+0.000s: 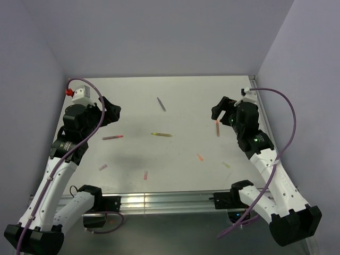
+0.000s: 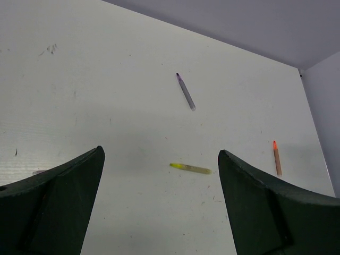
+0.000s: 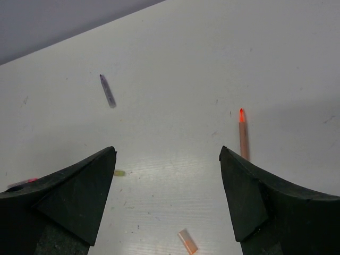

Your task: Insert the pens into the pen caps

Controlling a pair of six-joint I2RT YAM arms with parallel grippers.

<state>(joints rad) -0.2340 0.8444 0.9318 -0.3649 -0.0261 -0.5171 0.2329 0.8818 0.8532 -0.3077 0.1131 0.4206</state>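
Pens (image 1: 161,134) on white table (image 1: 180,159); lavender walls (image 1: 159,32)

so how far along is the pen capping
Done: nothing; the grey-purple pen, yellow pen, pink-red pen and orange-red pen lie uncapped, the four caps lying loose. In hand: nothing; left fingers and right fingers are open and empty. Left: all four insertions.

Left arm (image 1: 59,162) is raised on the left side with the elbow bent. Left gripper (image 1: 112,115) is pointing inward, jaws spread wide, nothing between them. Right arm (image 1: 270,162) mirrors it. Right gripper (image 1: 219,112) also gapes wide and is empty.
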